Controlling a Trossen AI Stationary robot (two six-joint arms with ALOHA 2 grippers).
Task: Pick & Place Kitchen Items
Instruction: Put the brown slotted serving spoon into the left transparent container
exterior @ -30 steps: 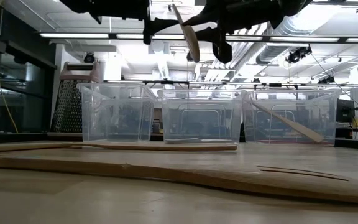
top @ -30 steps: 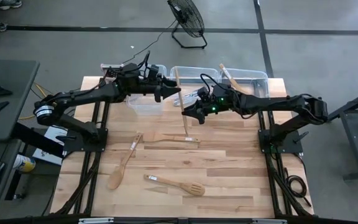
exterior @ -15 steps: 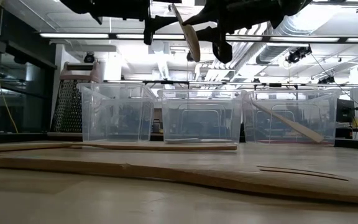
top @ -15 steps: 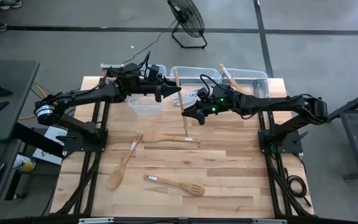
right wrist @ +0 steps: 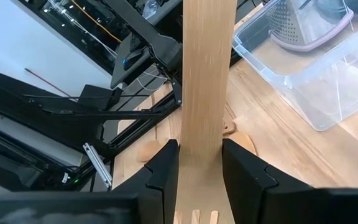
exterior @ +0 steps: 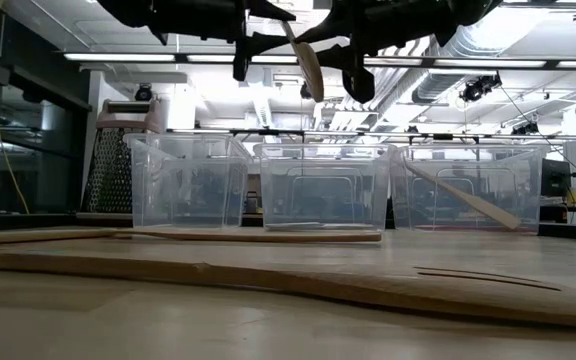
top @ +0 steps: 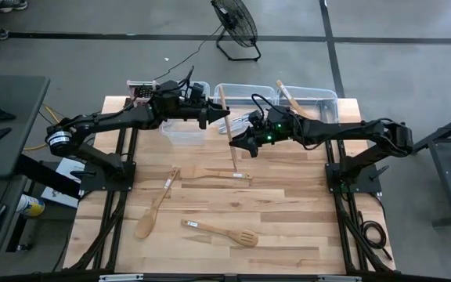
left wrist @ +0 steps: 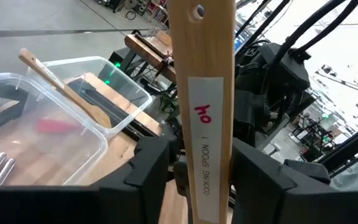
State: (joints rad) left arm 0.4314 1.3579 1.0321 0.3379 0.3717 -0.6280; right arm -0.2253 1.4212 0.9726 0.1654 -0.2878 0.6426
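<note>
The wooden table point(top: 288, 204) was seen from above with both dark arms reaching in over its far half. Three clear plastic tubs point(exterior: 323, 187) were lined up along the far edge, and a box grater point(exterior: 120, 155) was standing behind the left-hand one. In the right-hand tub a wooden utensil point(exterior: 463, 197) was leaning at a slant.

A long wooden slotted spoon point(top: 228, 125) was held in the air above the middle tub, between the two arms. The right gripper point(right wrist: 199, 168) was closed on its flat neck, just above the slots, with a finger point(right wrist: 248, 174) pressed to each edge. The left gripper point(left wrist: 191, 168) was placed around the labelled handle end of the same spoon; its fingers point(left wrist: 151, 168) were seen close on either side, though it could not be told whether they were pressing on the wood.

Three more wooden utensils were lying on the table nearer the front: a spoon point(top: 156, 204) towards the left, a flat spatula point(top: 221, 175) just beyond the middle, and a slotted spatula point(top: 221, 233) nearest the front edge, all well apart from the grippers.
</note>
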